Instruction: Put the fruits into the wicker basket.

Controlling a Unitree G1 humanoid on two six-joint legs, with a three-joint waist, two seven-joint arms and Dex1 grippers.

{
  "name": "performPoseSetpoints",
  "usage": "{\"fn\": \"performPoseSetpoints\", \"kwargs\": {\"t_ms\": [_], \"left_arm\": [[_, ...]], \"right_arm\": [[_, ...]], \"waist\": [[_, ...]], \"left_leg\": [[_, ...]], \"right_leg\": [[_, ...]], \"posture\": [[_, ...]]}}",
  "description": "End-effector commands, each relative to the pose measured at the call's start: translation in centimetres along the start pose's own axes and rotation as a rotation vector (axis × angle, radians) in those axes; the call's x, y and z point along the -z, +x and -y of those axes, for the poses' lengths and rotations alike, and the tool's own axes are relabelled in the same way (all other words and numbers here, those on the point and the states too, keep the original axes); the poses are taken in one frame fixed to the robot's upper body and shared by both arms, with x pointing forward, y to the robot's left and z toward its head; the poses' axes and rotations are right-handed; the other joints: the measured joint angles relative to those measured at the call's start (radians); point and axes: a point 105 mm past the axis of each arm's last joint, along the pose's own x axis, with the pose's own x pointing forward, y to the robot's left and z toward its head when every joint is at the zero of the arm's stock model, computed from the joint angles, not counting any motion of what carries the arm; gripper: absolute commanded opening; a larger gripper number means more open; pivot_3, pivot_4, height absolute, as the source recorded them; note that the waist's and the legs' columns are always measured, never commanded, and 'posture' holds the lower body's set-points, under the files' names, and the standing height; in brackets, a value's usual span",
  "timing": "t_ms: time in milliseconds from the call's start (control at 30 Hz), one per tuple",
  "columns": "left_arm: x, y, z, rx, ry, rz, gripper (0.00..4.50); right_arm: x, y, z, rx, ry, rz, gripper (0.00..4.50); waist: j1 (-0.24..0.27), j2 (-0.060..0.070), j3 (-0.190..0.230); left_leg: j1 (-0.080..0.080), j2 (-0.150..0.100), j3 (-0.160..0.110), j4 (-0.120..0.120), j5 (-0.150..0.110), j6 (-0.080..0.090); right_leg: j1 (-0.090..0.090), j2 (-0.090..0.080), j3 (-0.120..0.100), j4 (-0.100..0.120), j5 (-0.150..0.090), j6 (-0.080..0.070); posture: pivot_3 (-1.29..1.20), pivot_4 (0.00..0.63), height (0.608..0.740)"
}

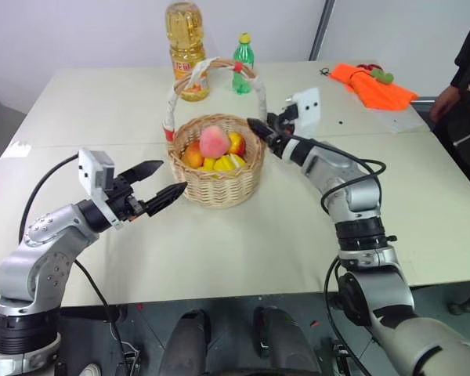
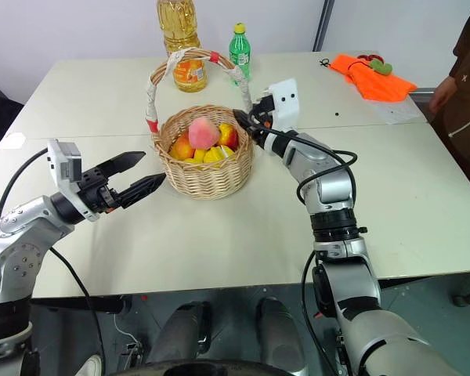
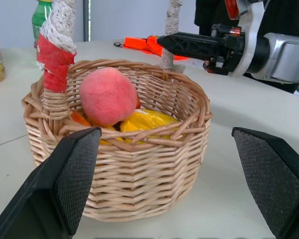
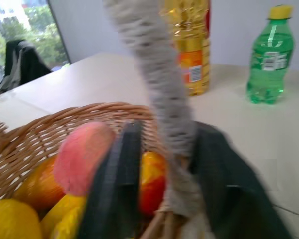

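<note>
The wicker basket (image 1: 219, 186) stands mid-table, its white-and-red wrapped handle (image 1: 172, 102) arching over it. Inside, the pink peach (image 1: 214, 141) lies on top, and the red-and-yellow fruit (image 1: 236, 143) sits beside it near the right rim. My right gripper (image 1: 255, 125) is at the right foot of the handle. In the right wrist view its fingers (image 4: 117, 184) stand on either side of the handle (image 4: 174, 149), closed against it. My left gripper (image 1: 171, 178) hovers open just left of the basket, holding nothing.
Yellow bananas (image 3: 139, 121) and an orange fruit (image 1: 193, 157) also lie in the basket. An oil bottle (image 1: 186, 51) and a green bottle (image 1: 243, 61) stand behind it. An orange cloth (image 1: 372, 84) lies far right, where a person (image 1: 466, 86) stands by the table.
</note>
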Motion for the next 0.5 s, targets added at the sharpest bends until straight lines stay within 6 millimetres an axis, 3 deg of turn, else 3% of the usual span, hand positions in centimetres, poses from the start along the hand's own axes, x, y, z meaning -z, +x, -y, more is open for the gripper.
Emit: {"fn": "performPoseSetpoints", "kwargs": {"t_ms": [33, 133, 200, 233, 367, 500], "left_arm": [[-1.0, -0.1, 0.6, 0.012, 0.04, 0.033, 4.5], [-1.0, 0.1, 0.7, 0.015, 0.039, 0.035, 4.5], [-1.1, 0.2, 0.7, 0.018, 0.038, 0.037, 4.5], [-1.1, 0.3, 0.7, 0.019, 0.038, 0.038, 4.5], [-0.9, 0.6, 0.9, 0.041, 0.03, 0.034, 4.5], [-0.8, 1.4, 1.1, 0.066, 0.02, 0.039, 4.5]], "right_arm": [[-2.6, -0.5, -0.1, -0.01, -0.002, 0.106, 0.06], [-4.0, -1.7, 0.5, 0.012, -0.021, 0.16, 0.06], [-5.1, -3.0, 1.9, 0.067, -0.058, 0.189, 0.06], [-5.6, -3.8, 3.1, 0.119, -0.077, 0.201, 0.06], [-7.8, -9.6, 11.4, 0.492, -0.245, 0.178, 0.06], [-8.3, -13.3, 15.8, 0.707, -0.292, 0.144, 0.06]], "waist": [[-0.001, 0.0, 0.0], [-0.002, 0.0, 0.0], [0.001, 0.0, 0.0], [0.003, 0.0, 0.0], [0.019, 0.001, 0.0], [0.016, 0.001, 0.0]], "left_leg": [[0.0, 0.0, 0.0, 0.0, 0.0, 0.0], [0.0, 0.0, 0.0, -0.001, 0.0, 0.0], [0.0, 0.0, 0.0, -0.001, 0.0, 0.0], [0.0, 0.0, 0.0, -0.001, 0.0, 0.0], [-0.001, -0.002, 0.0, 0.0, 0.0, 0.0], [-0.001, -0.003, 0.003, 0.0, 0.0, 0.0]], "right_leg": [[0.0, 0.0, 0.0, 0.0, 0.0, 0.0], [0.0, 0.001, 0.0, 0.0, 0.0, 0.0], [0.0, 0.001, 0.0, 0.0, 0.0, 0.0], [0.0, 0.0, 0.0, 0.0, 0.0, 0.0], [0.0, -0.002, 0.0, -0.002, -0.002, -0.003], [0.0, -0.003, 0.001, -0.003, -0.002, -0.003]], "posture": [[0.0, 0.15, 0.74], [0.0, 0.15, 0.74], [0.0, 0.15, 0.74], [0.0, 0.15, 0.74], [0.0, 0.15, 0.74], [0.0, 0.15, 0.74]]}}
